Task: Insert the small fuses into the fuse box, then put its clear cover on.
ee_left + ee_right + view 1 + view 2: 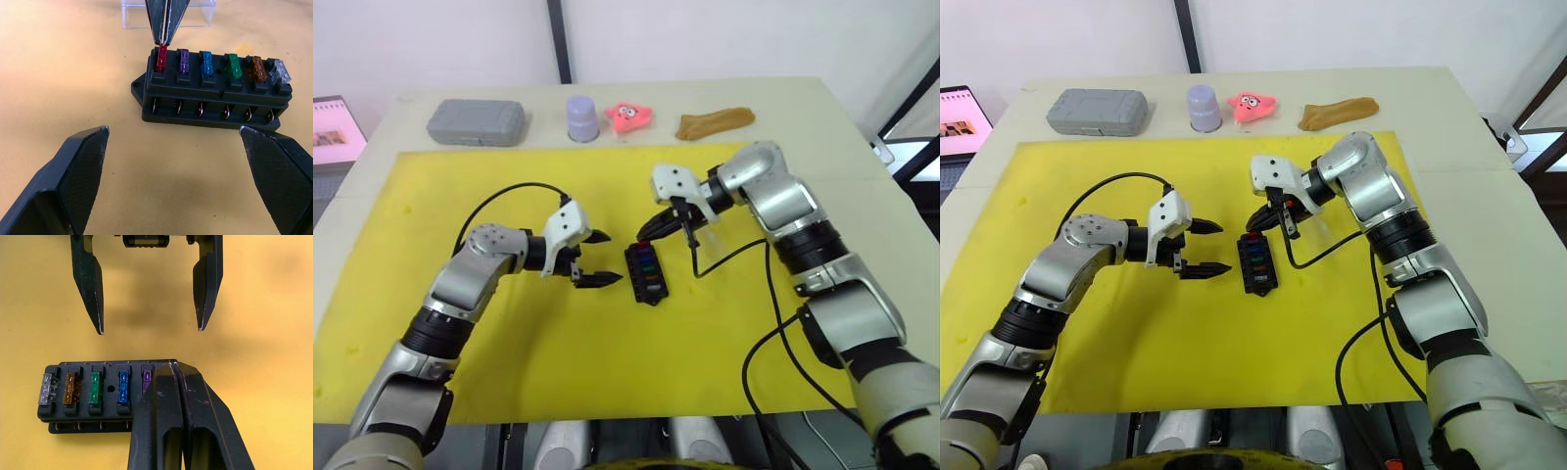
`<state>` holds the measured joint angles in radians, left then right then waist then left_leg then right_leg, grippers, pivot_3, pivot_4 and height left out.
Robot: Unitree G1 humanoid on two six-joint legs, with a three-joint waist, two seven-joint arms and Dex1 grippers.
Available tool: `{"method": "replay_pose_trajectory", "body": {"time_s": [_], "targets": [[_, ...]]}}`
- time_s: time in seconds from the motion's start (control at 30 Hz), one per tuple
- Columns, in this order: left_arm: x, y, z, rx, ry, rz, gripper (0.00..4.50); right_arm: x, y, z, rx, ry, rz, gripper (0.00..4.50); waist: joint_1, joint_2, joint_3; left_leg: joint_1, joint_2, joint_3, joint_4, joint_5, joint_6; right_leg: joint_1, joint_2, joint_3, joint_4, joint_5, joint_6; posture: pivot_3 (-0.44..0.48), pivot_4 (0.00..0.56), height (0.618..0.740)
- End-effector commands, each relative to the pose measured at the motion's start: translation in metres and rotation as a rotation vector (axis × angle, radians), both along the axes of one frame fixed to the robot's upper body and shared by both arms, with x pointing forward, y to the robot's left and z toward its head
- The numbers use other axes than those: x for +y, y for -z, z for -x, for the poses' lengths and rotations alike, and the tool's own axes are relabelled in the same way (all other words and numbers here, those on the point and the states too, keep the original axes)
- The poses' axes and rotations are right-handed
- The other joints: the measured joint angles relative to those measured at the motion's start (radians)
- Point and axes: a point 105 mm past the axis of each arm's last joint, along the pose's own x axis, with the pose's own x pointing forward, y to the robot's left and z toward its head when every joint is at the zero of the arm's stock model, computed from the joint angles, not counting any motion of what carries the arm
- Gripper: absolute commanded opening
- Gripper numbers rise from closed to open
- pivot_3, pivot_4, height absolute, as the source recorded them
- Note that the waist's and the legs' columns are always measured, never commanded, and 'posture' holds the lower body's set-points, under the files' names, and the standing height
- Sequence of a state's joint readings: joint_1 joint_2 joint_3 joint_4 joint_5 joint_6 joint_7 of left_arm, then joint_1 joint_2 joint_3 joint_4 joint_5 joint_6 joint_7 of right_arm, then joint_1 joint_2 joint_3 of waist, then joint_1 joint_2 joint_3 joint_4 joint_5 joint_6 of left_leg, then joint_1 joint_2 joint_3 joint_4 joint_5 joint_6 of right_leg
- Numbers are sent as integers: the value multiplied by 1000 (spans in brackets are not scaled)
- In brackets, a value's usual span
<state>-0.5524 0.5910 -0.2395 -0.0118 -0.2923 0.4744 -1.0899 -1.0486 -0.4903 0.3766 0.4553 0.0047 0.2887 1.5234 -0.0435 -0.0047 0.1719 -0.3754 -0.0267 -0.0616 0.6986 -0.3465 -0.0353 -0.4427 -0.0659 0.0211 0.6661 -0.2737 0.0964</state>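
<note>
- Looking down from the head camera, I see the fuse box (646, 273), a small black block, lying on the yellow mat (431, 196) just below the centre of the frame.
- In the left wrist view, six small fuses (218, 67) stand in one row of slots: red, purple, blue, green, amber and clear.
- The red fuse (161, 58) at the end of the row sits a little higher than its neighbours, so I judge it may not be fully seated.
- The clear cover (168, 13) lies on the mat just beyond the box, at the top centre of the left wrist view. It is not yet on the box, so I judge that step remains.
- My right gripper (663, 226) reaches in from the right of the head view, just above the box. Its two fingers are pressed together, and their tips meet the top of the red fuse; I cannot tell whether they pinch it or only push on it.
- My left gripper (596, 258) hovers just left of the box at mid-frame, its fingers spread wide and holding nothing, pointing toward the box.
- Along the top of the head view sit a grey case (476, 121), a lavender cup (582, 117), a pink toy (628, 116) and a brown object (715, 122), well apart from the work.
</note>
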Motion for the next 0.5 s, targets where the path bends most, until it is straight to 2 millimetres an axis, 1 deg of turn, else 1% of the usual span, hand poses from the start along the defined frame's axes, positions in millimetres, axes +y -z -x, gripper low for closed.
{"method": "replay_pose_trajectory", "body": {"time_s": [0.03,0.17,0.3,0.37,0.5], "targets": [[4,-13,-2,-46,-2,11,4500,-3,-2,-1,-18,2,-1,36,0,0,0,0,0,0,0,0,0,0,0,0,0,0,0,0,150,740],[4,-13,-2,-47,-4,10,4500,-5,7,-1,1,6,18,36,0,0,0,0,0,0,0,0,0,0,0,0,0,0,0,0,150,740],[4,-13,-2,-46,-4,9,4500,-11,20,-4,3,26,56,36,0,0,0,0,0,0,0,0,0,0,0,0,0,0,0,0,150,740],[4,-13,-2,-46,-4,8,4500,-13,22,-6,2,35,63,36,1,0,0,0,0,0,0,0,0,0,0,0,0,0,0,0,150,740],[4,-13,-2,-46,-3,8,4500,-14,19,-7,-4,38,59,36,1,0,0,1,0,0,0,0,0,1,0,0,0,0,0,0,150,740]]}}
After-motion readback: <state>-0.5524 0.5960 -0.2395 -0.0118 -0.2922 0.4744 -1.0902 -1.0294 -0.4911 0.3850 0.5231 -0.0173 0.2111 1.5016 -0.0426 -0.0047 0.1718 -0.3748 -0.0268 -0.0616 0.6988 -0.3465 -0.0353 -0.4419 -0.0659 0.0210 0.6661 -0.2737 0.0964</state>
